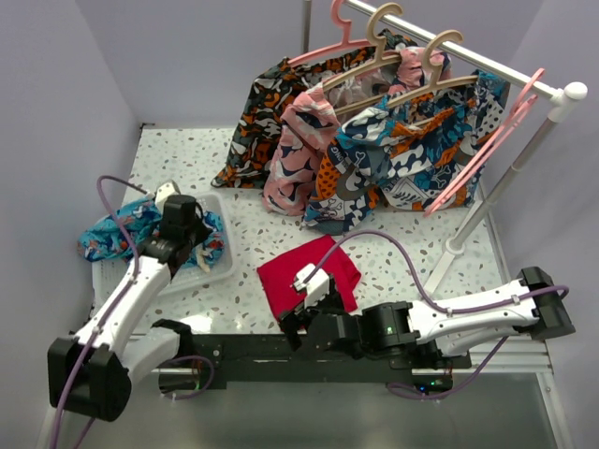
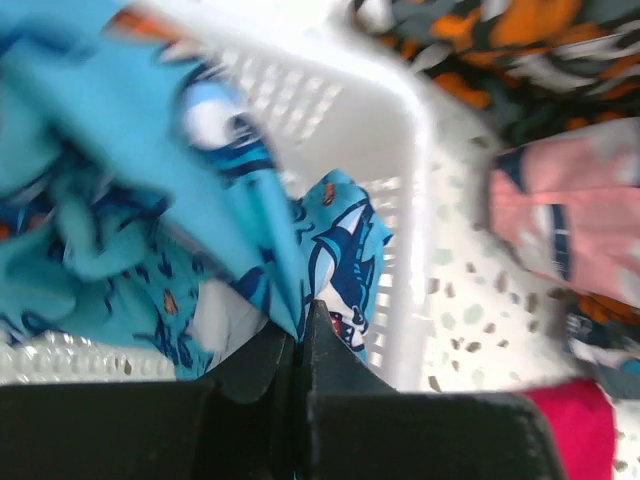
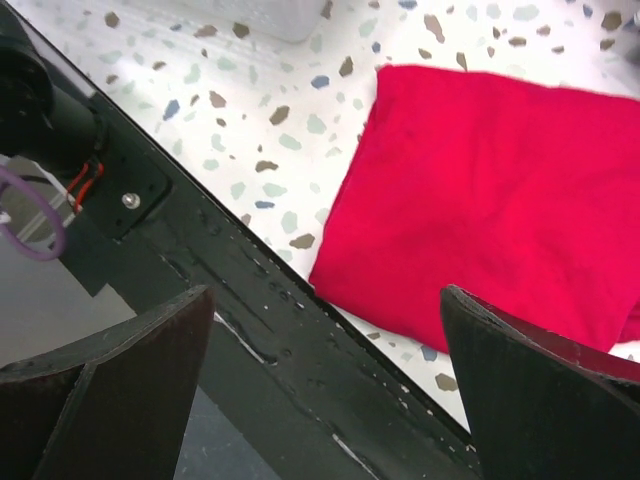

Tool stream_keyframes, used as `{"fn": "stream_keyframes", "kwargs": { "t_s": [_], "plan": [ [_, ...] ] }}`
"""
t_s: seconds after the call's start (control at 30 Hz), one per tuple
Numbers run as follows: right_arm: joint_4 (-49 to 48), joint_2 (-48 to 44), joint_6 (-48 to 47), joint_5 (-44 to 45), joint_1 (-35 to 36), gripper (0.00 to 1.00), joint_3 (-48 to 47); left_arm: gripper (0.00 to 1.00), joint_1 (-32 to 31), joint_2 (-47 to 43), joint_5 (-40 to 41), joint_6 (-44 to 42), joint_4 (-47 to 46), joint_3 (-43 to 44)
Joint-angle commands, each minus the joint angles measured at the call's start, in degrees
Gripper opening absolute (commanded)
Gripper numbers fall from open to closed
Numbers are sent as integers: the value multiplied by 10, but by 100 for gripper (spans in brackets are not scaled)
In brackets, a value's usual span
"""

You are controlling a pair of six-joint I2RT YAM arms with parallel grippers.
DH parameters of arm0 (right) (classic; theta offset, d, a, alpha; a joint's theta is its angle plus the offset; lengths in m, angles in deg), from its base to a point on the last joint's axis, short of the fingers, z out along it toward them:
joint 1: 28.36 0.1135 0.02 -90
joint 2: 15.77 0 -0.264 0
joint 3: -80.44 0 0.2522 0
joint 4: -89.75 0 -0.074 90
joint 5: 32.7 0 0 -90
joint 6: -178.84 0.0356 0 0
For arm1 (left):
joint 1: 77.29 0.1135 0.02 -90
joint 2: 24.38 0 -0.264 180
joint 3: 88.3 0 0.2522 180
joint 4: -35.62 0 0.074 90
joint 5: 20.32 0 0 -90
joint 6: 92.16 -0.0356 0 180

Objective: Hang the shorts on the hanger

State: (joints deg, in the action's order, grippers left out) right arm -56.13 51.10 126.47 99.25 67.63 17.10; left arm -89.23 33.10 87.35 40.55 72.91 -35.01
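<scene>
The turquoise printed shorts (image 1: pixel 120 229) lie bunched in and over the left side of a white slatted basket (image 1: pixel 217 265). My left gripper (image 1: pixel 192 241) is over the basket, jaws shut on a fold of the shorts (image 2: pixel 140 160); in the left wrist view the gripper (image 2: pixel 300 325) pinches the blue fabric at its tips. A slim pink hanger (image 1: pixel 323 49) hangs at the left of the rail, and another pink hanger (image 1: pixel 487 140) hangs slanted near the rail's right end. My right gripper (image 1: pixel 293 327) is open and empty at the table's front edge; it also shows in the right wrist view (image 3: pixel 325 340).
A red cloth (image 1: pixel 309 274) lies flat at the front middle, also in the right wrist view (image 3: pixel 500 190). Dark patterned garments (image 1: pixel 374 150) hang on tan wooden hangers (image 1: pixel 412 56) from the white rail (image 1: pixel 468 51). The rail's post (image 1: pixel 487 201) stands at the right. The basket wall (image 2: pixel 405 170) is right of my left jaws.
</scene>
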Motion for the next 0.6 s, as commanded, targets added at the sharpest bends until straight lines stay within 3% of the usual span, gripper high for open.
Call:
{"fn": "stream_keyframes", "kwargs": {
  "t_s": [0.0, 0.1, 0.23, 0.43, 0.57],
  "plan": [
    [-1, -7, -44, 14, -1, 99, -62, 0, 3, -113, -46, -115, -28, 78],
    [2, -2, -58, 17, -2, 98, -82, 0, 3, -138, -65, -184, 5, 163],
    [6, 6, -80, 27, -1, 98, -117, 0, 4, -98, -103, -245, 67, 348],
    [18, 16, -146, 86, -1, 98, -192, 0, 4, -39, -171, -272, 107, 550],
    [20, -1, -191, 127, -2, 98, -227, 0, 3, 24, -293, -261, 139, 667]
  ]
}}
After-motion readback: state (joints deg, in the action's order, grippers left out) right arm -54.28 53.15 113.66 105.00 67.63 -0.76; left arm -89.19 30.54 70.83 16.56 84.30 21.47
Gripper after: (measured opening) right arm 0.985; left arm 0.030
